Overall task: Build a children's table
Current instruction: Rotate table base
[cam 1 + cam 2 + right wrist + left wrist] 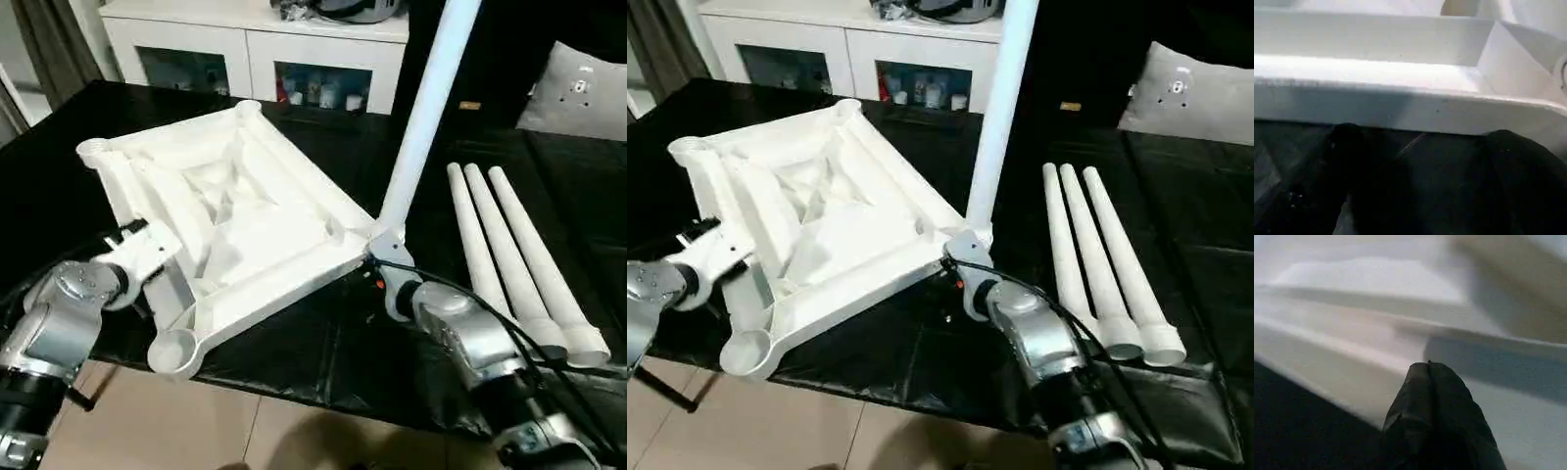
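The white tabletop (235, 211) lies ribbed side up on the black-covered work table (323, 343). One white leg (421, 117) stands upright in its near right corner socket (367, 238). Three more legs (519, 264) lie side by side to the right. My left gripper (1428, 369) is shut with nothing between its fingers, its tips close against the tabletop's left rim (1366, 357). My right gripper (1425, 137) is open just in front of the rim (1400, 105) near the corner with the standing leg; its fingers (1347, 152) touch nothing.
A white cabinet with glass doors (255, 49) stands behind the work table. A grey cushion (578, 93) rests at the far right. The work table's front edge (294, 387) runs just below the tabletop's near left socket (174, 351), with tiled floor beneath.
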